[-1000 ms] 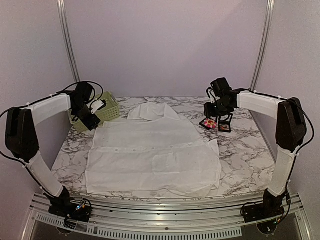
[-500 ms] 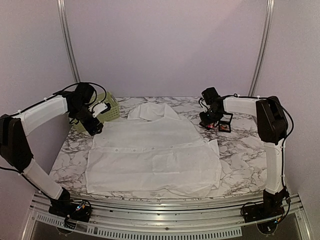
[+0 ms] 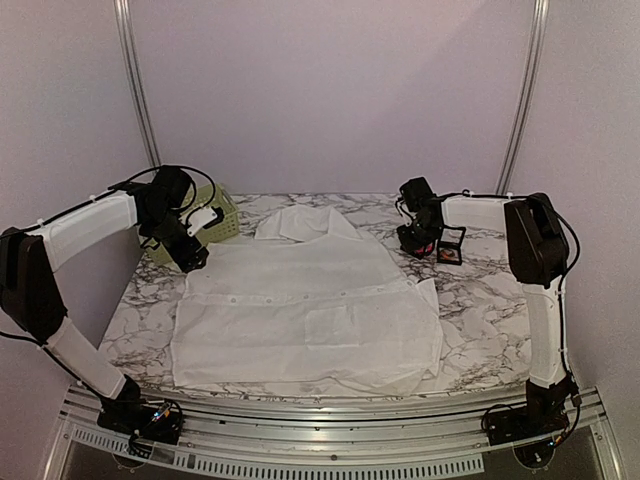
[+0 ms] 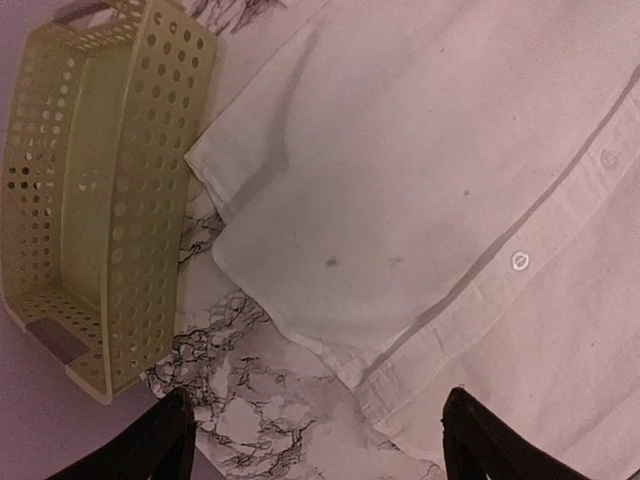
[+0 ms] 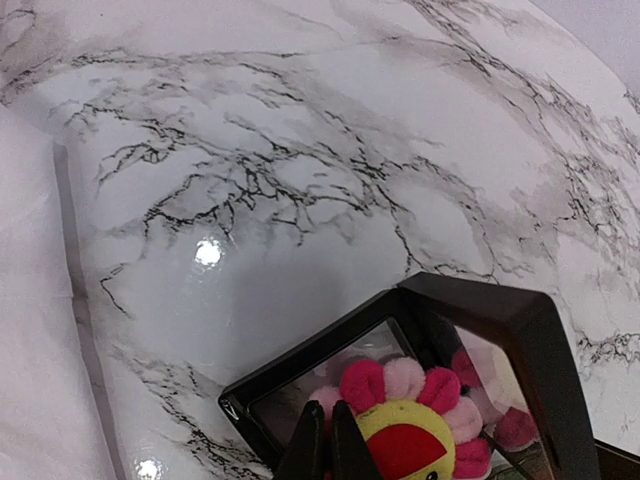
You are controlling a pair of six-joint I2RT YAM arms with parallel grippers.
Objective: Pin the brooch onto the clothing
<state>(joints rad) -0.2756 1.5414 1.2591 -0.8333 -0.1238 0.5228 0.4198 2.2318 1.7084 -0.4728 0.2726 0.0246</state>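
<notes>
Closing in now, the right gripper (image 5: pixel 330 445) has its jaws pressed together where a second ago they stood apart, tips right at the left edge of the brooch (image 5: pixel 412 442), a pink-petalled flower with a yellow and red centre. Whether a petal is actually pinched, I cannot tell. The brooch sits in an open black box (image 5: pixel 520 340) on the marble table (image 5: pixel 300 150), just off the right edge of the shirt (image 3: pixel 310 300). From above, the right arm has swung in and dropped low over the box, so the flower that showed there a second ago is now partly hidden under the wrist. Over on the other side, the left gripper (image 4: pixel 320 440) hangs with its fingers spread wide above the shirt's far left corner, beside the green basket (image 4: pixel 110 180). The shirt lies flat, buttons up, unmoved.
</notes>
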